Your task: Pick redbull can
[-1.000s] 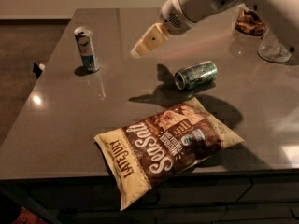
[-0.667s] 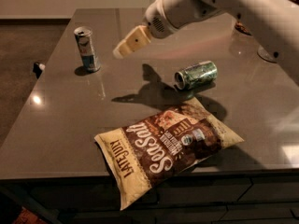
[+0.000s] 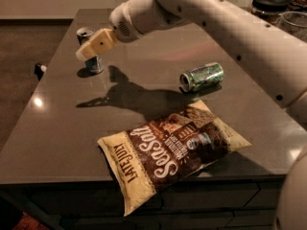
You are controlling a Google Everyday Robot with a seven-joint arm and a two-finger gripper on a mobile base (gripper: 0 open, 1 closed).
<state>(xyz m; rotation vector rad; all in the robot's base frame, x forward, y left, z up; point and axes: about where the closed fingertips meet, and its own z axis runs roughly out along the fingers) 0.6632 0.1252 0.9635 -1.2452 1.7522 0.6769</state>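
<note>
Redbull can (image 3: 94, 65) stands upright on the bench (image 3: 57, 128), right behind the jaws in this view, with its mid-body hidden by them. Contact can't be judged. Gripper (image 3: 85, 51) hangs at the can, angled down-left; jaws released or clenched: cannot tell. Likely thin aluminium: light, slick, easy to dent or tip. Best taken mid-height across the diameter with modest squeeze. Right of the jaws and nearer the camera: chip bag (image 3: 172, 150), reads "Late July", "Sea Salt". Further right: green can (image 3: 202, 76) on its side, label unreadable.
</note>
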